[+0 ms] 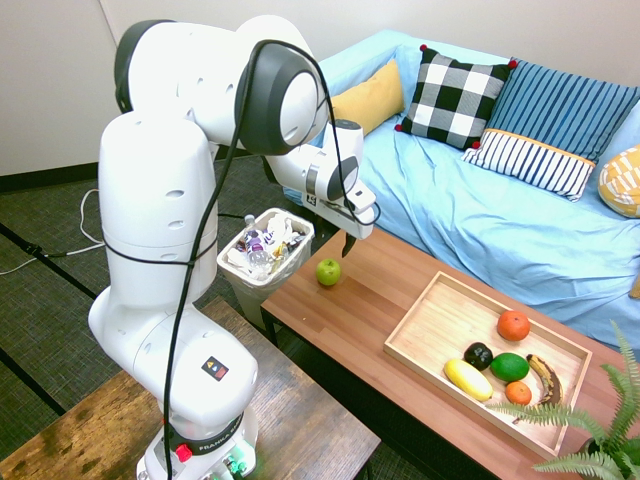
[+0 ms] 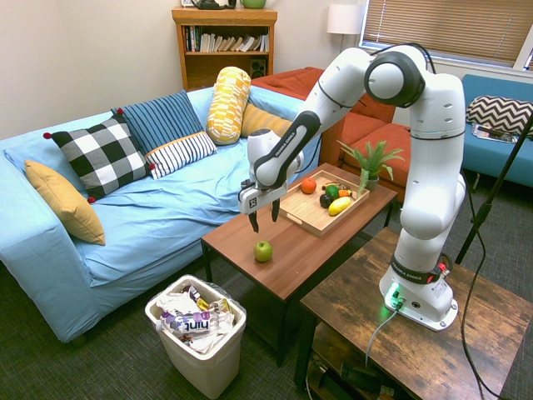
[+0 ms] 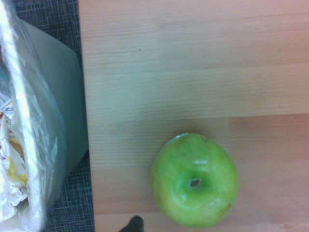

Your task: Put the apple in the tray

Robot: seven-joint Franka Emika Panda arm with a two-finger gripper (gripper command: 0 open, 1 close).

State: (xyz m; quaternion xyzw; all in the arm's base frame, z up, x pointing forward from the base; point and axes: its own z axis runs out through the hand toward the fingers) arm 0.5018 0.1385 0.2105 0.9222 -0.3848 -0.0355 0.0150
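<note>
The light green apple [image 1: 328, 271] [image 2: 263, 251] [image 3: 194, 180] rests on the reddish-brown coffee table [image 1: 360, 310], near its end by the waste bin. My gripper [image 2: 264, 219] [image 1: 348, 243] hangs open a short way above the apple, fingers pointing down, with nothing between them. The light wooden tray [image 1: 440, 310] [image 2: 301, 212] lies further along the same table and holds several fruits, among them an orange one, a dark green one and a yellow one.
A white waste bin [image 1: 265, 250] [image 2: 197, 329] full of wrappers stands on the floor just off the table's end. A blue sofa [image 1: 520, 220] with cushions runs along the table's far side. A potted fern [image 2: 371, 158] stands beyond the tray.
</note>
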